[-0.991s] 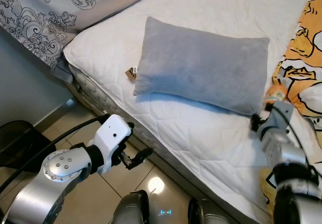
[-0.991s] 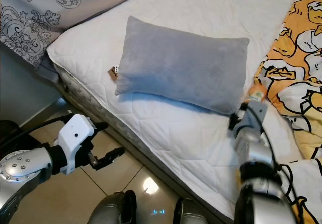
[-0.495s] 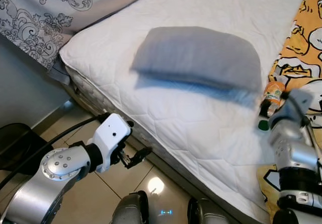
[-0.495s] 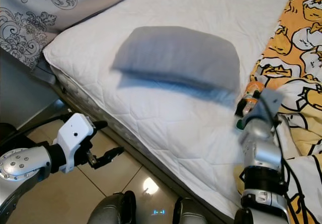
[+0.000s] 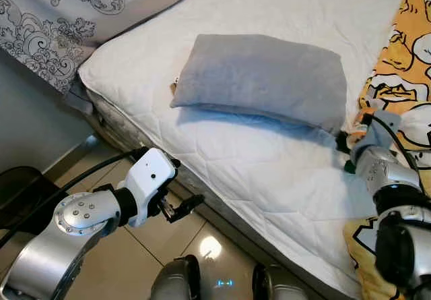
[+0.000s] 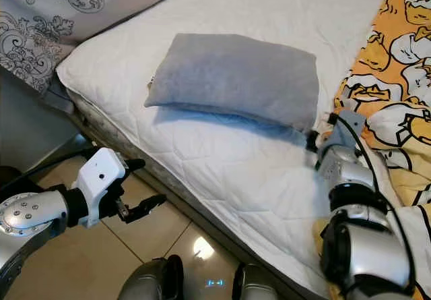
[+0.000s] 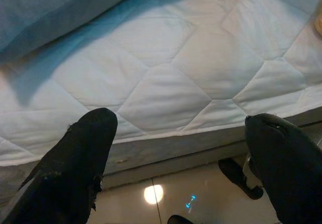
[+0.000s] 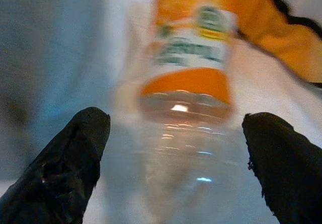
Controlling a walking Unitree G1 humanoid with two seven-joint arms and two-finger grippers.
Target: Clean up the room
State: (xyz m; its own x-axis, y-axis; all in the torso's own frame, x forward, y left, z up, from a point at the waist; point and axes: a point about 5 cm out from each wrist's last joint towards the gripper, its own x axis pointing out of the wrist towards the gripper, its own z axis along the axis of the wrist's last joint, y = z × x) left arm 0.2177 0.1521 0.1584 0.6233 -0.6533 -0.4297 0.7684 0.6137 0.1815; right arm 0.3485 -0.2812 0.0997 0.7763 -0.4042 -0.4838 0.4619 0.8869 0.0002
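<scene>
Right gripper (image 8: pixel 176 148) now pushed forward to pillow's near corner; half second ago it hung back, bottle visible ahead of it. Fingers (image 8: pixel 70 158) spread wide, clear bottle (image 8: pixel 183 88) with orange label lying between them, blurred, not clamped. Grey pillow (image 5: pixel 259 81) just beside right gripper on white mattress (image 5: pixel 222 172), orange cartoon blanket (image 5: pixel 404 50) on other side. Left gripper (image 5: pixel 180 209) open, high over tiled floor (image 5: pixel 128 259) beside bed edge, well apart from bottle.
</scene>
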